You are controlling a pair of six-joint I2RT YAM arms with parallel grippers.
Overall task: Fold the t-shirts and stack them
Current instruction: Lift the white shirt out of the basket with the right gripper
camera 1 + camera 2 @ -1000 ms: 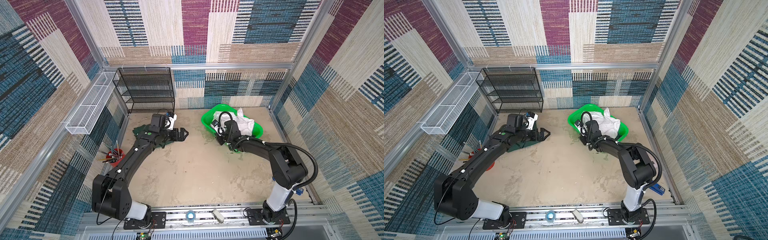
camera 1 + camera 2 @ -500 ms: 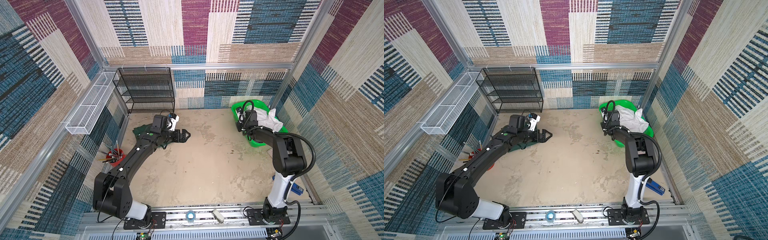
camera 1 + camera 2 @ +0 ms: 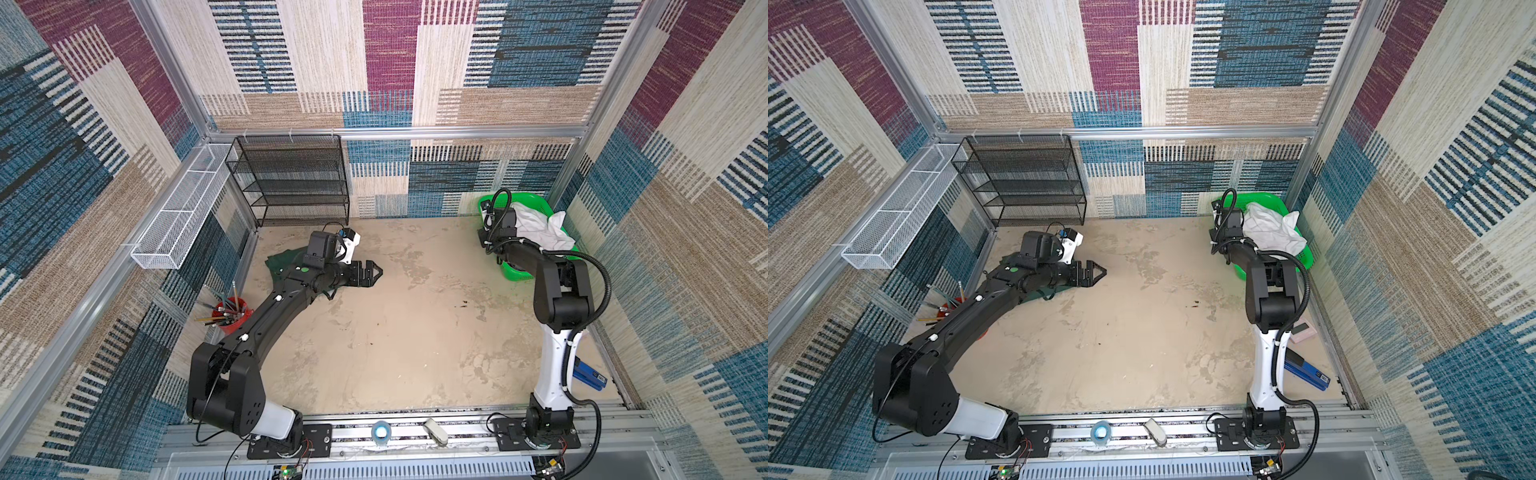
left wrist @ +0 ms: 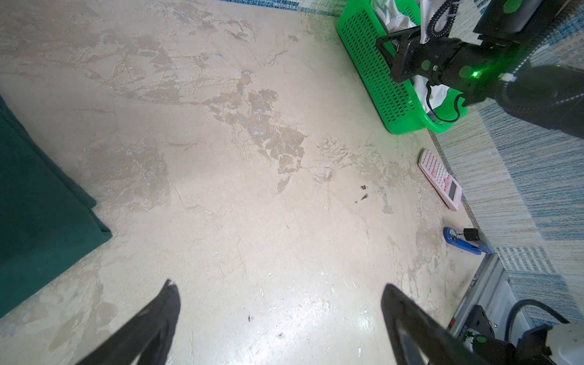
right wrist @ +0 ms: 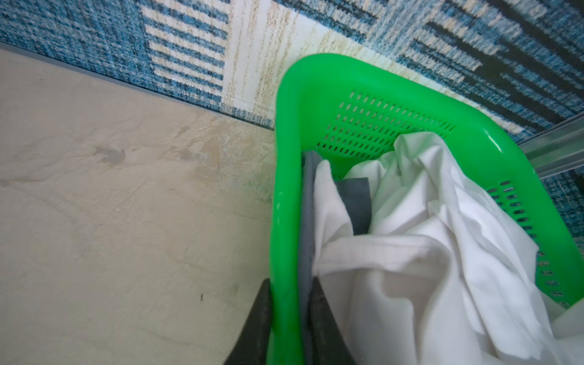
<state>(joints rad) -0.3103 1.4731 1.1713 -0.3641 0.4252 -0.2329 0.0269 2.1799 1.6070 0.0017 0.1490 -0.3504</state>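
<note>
A bright green mesh basket (image 5: 284, 189) stands in the far right corner, seen in both top views (image 3: 519, 272) (image 3: 1266, 195). In it lie a crumpled white t-shirt (image 5: 426, 252) (image 3: 536, 226) and a grey t-shirt (image 5: 355, 202). My right gripper (image 5: 290, 300) is shut on the basket's rim, with the grey shirt's edge pinched against the inside. A dark green t-shirt (image 3: 286, 259) (image 4: 38, 196) lies on the table at the left, partly under my left arm. My left gripper (image 3: 376, 272) (image 4: 278, 297) hangs open just right of it, with nothing between its fingers.
A black wire rack (image 3: 291, 178) stands at the back left, with a white wire tray (image 3: 178, 220) on the left wall. A red cup of pencils (image 3: 228, 311) sits by the left arm. A pink calculator (image 4: 439, 178) and a blue stapler (image 3: 588, 374) lie along the right edge.
My right gripper has dragged the basket from the back middle into the far right corner. My left gripper has drifted a little to the right, still open.
</note>
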